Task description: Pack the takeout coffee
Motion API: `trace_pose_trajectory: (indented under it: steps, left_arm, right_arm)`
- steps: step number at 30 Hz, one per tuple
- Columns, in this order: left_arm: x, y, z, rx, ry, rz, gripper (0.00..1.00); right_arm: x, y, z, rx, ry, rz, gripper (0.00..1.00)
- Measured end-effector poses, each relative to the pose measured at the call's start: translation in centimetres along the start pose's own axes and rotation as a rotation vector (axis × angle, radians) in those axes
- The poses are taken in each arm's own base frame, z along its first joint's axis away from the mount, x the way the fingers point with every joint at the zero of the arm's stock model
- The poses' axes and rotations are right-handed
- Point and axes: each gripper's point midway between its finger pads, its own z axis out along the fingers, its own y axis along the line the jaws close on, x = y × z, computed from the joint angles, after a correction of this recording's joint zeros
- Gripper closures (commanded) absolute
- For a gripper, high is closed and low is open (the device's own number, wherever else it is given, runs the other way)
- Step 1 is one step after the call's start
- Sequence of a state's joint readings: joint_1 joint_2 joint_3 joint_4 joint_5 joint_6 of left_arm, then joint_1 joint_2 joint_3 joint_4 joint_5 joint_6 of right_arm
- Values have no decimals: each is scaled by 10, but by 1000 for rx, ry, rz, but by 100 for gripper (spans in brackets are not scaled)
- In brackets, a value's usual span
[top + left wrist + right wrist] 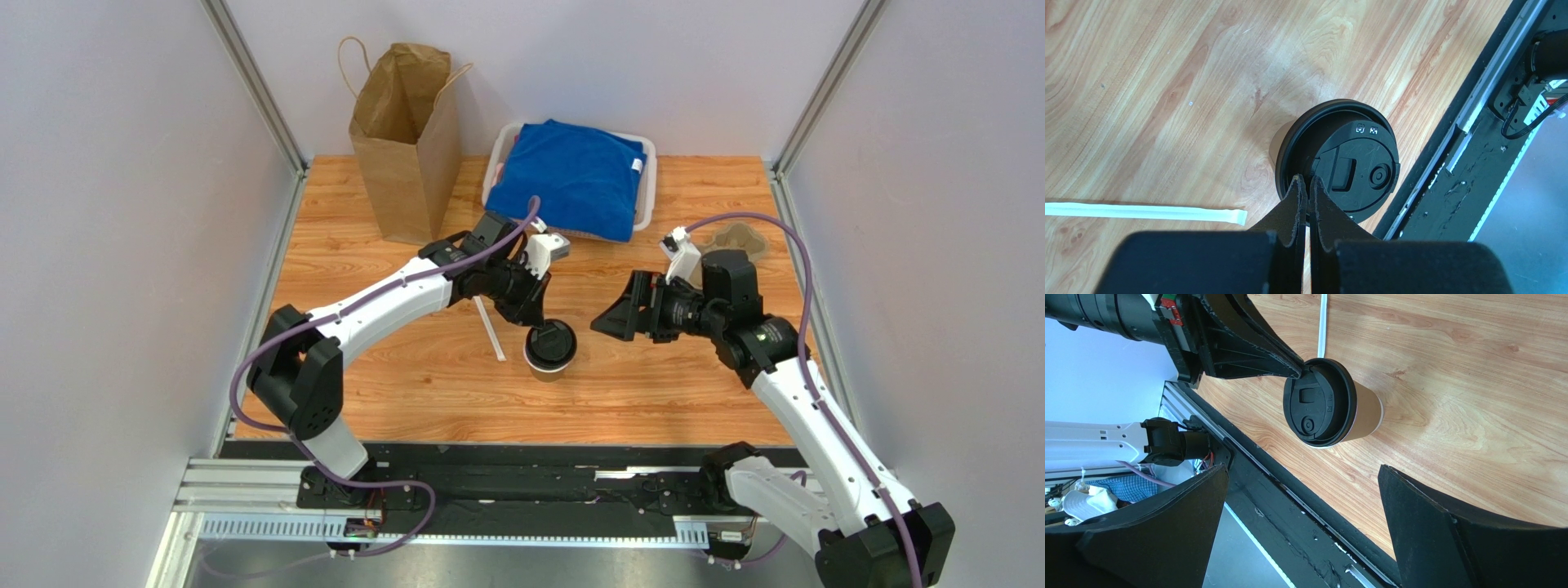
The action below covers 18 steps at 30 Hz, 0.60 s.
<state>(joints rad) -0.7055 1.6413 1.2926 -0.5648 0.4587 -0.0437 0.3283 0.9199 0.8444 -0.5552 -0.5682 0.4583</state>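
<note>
While left gripper point(1308, 185), clenched, touches coffee point(1328, 403) | right gripper point(616, 311) released | straw point(1143, 211) beside coffee

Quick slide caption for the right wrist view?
Open right gripper frames the takeout coffee standing on the table; shut left gripper at its rim.
</note>
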Motion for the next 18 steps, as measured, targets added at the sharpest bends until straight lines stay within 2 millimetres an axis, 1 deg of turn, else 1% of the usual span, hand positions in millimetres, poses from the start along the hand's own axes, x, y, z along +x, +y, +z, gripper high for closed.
trace_pose_trajectory:
  steps: [8, 18]
  left_arm:
    - [5, 3, 6, 0, 24, -12, 100]
    - [4, 0, 2, 3, 33, -21, 100]
  right_arm:
    - [0, 1, -2, -5, -5, -17, 1]
    - [-1, 2, -2, -7, -9, -26, 0]
